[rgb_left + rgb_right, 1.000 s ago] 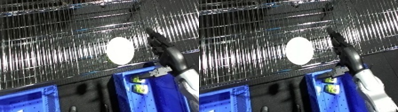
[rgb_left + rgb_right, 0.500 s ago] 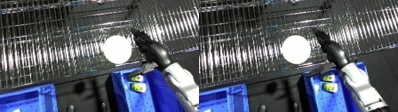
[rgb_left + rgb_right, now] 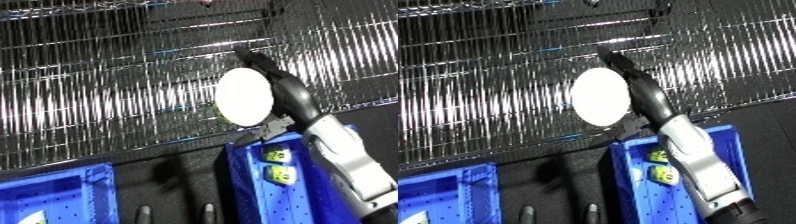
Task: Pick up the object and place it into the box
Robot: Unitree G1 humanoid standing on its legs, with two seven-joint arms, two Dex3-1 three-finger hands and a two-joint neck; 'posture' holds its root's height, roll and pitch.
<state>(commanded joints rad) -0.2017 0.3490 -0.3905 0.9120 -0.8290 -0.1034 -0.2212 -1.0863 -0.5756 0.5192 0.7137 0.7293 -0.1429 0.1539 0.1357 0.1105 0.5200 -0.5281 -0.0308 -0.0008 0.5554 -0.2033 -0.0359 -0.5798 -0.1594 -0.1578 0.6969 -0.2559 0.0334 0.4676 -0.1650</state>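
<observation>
Reaching with straight fingers, the right hand (image 3: 282, 87) touches the white disc's (image 3: 242, 96) right edge.

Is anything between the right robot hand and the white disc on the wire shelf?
Nothing visible. The right robot hand lies along the white disc's right edge on the wire shelf; whether it touches cannot be told.

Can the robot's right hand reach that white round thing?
Probably yes. The right hand is already right beside the white disc on the wire shelf, and nothing sits between them.
</observation>
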